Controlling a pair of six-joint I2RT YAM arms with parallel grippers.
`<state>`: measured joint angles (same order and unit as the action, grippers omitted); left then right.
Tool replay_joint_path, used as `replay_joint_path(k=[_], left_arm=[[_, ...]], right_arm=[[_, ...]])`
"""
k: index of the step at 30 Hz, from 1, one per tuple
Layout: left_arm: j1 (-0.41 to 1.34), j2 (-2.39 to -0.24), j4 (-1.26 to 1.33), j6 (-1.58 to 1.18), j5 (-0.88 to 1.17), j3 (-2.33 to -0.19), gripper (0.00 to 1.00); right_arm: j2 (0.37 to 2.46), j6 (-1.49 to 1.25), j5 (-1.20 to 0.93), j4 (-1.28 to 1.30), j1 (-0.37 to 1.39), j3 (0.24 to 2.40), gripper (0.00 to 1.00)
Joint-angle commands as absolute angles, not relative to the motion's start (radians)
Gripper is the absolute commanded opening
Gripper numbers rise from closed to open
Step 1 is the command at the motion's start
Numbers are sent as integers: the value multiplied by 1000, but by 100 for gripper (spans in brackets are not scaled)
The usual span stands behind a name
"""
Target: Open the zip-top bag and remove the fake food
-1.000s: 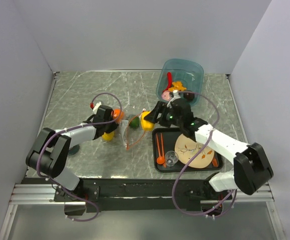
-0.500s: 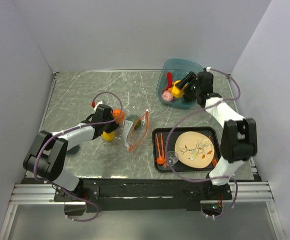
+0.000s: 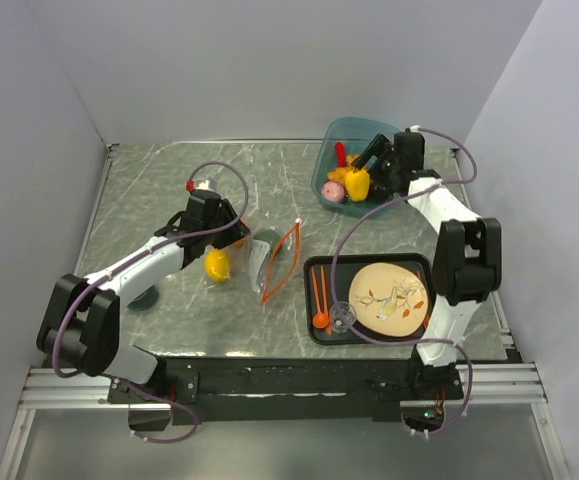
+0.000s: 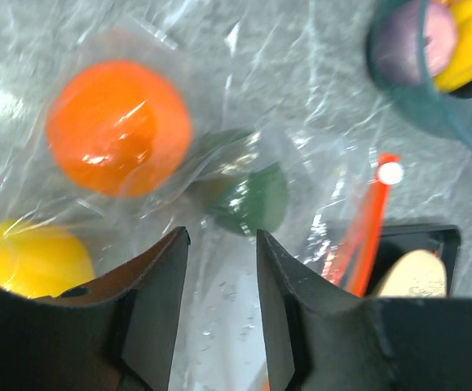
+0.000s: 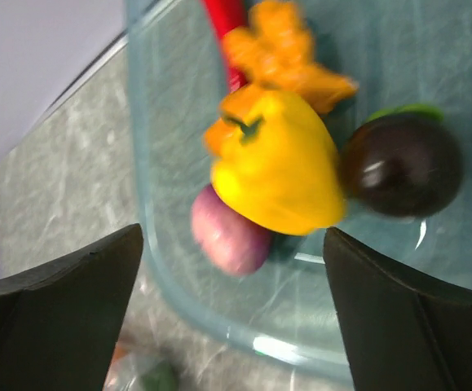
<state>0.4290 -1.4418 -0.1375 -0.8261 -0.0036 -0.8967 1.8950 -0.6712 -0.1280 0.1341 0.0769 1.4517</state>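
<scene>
The clear zip-top bag [image 3: 269,262] lies flat mid-table, its orange-red zip strip [image 3: 282,262] toward the tray. In the left wrist view an orange ball [image 4: 120,126] and a green piece [image 4: 248,198] lie inside the bag [image 4: 219,309]. A yellow lemon [image 3: 215,265] lies at its left edge. My left gripper [image 3: 235,230] hovers over the bag, jaws [image 4: 219,236] a narrow gap apart with only plastic below. My right gripper [image 3: 374,162] is wide open and empty over the blue tub [image 3: 401,137]. The tub holds a yellow pepper [image 5: 280,163], a pink piece [image 5: 227,232], a dark piece [image 5: 400,163] and orange and red pieces.
A black tray [image 3: 314,330] at the front right holds a patterned plate [image 3: 389,297], an orange spoon and sticks [image 3: 319,298] and a small clear cup [image 3: 343,316]. Grey walls close in the table on three sides.
My right gripper carried the yellow pepper from the bag to the tub and let it go there. My left gripper drew back a little toward the far side.
</scene>
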Motion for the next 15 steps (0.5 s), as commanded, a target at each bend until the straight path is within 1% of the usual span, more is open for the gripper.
replay_joint_path(k=[1, 2, 3, 4, 5, 6, 7, 8, 11, 15], left_arm=[[433, -1436, -135, -808, 5, -965, 44], [433, -1449, -126, -813, 15, -971, 43], [433, -1459, -123, -811, 11, -982, 42], [434, -1469, -123, -813, 3, -1008, 41], [434, -1494, -118, -813, 3, -1017, 37], [434, -1511, -114, -816, 5, -1028, 35], [434, -1529, -104, -822, 3, -1052, 33], [434, -1572, -97, -822, 3, -1063, 29], [442, -1649, -80, -824, 3, -1106, 25], [442, -1729, -80, -818, -17, -1157, 23]], right_arm=[[1672, -667, -167, 70, 126, 1286, 91], [1636, -696, -181, 40, 141, 1225, 79], [1581, -716, -230, 13, 175, 1122, 71], [1554, -735, -251, -41, 193, 1071, 61], [1530, -774, -271, -73, 219, 1021, 44], [1485, -794, -294, -104, 269, 932, 39], [1465, -813, -298, -160, 305, 893, 36], [1447, -840, -299, -178, 336, 840, 32], [1413, -883, -269, -232, 445, 779, 31], [1491, -933, -304, -281, 512, 785, 26]])
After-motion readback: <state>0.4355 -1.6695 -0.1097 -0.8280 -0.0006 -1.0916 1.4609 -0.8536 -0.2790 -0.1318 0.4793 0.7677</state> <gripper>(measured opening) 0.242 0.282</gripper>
